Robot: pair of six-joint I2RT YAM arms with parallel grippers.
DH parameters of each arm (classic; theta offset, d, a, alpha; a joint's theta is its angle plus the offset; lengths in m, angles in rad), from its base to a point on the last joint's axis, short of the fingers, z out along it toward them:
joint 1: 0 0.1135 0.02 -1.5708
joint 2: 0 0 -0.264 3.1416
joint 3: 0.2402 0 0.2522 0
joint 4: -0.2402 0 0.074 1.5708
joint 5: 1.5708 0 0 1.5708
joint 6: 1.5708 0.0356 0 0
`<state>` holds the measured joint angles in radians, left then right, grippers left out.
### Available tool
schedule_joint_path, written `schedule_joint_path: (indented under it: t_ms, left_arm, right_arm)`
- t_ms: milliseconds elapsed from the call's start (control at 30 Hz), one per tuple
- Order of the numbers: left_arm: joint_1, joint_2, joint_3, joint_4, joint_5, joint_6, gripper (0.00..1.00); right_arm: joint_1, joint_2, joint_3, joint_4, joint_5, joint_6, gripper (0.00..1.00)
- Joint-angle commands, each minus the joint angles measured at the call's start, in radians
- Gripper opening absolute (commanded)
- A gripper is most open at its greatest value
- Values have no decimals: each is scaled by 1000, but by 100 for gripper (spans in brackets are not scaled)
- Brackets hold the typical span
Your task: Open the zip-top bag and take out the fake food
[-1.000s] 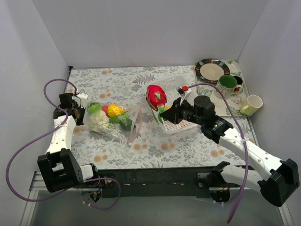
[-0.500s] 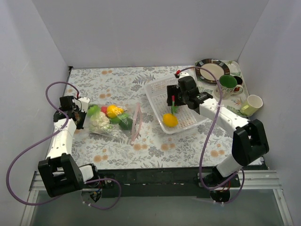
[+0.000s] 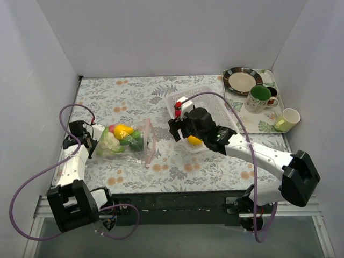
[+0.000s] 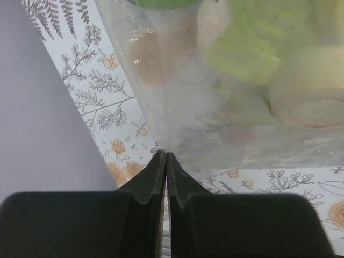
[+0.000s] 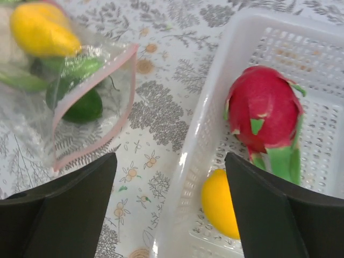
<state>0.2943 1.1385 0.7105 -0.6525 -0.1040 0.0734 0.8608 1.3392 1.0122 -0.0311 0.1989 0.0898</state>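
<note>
The zip-top bag (image 3: 129,144) lies left of centre on the floral bench (image 3: 134,92) with fake food (image 3: 122,130) inside, its pink zip strip facing the white basket (image 5: 199,129). The left gripper (image 4: 165,157) has its jaws pinched shut on the bag's opposite edge. The right gripper (image 5: 169,158) hangs over the basket's bag-side rim, jaws spread wide, holding nothing.

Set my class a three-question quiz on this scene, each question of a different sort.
1. True or false: the left fingers are shut on the zip-top bag.
2. What lies in the white basket? A. a red dragon fruit and a yellow fruit; B. a banana; C. nothing.
3. Fill in: the right fingers are ___.
Key: 1 true; 2 A; 3 open.
</note>
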Motion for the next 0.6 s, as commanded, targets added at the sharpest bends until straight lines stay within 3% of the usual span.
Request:
schedule_joint_path:
  t_ms: [0,67,167,300,567]
  left_arm:
    - [34,-62,-34,54,-62,103,0]
    - [34,-34,-16,51,-51,80,0]
    - [34,29,15,51,-40,33,0]
    - [34,101,75,76,-16,-7,0]
    - [-44,279,147,102,-40,-105,0]
  right_arm:
    - [30,109,-43,125,-35,-44,75]
    - [49,165,-43,144,-62,-50,66]
    - [84,210,-57,197,-87,-79,64]
    - [118,258,-54,293,-116,-117,64]
    - [173,435,80,298,-141,-151,72]
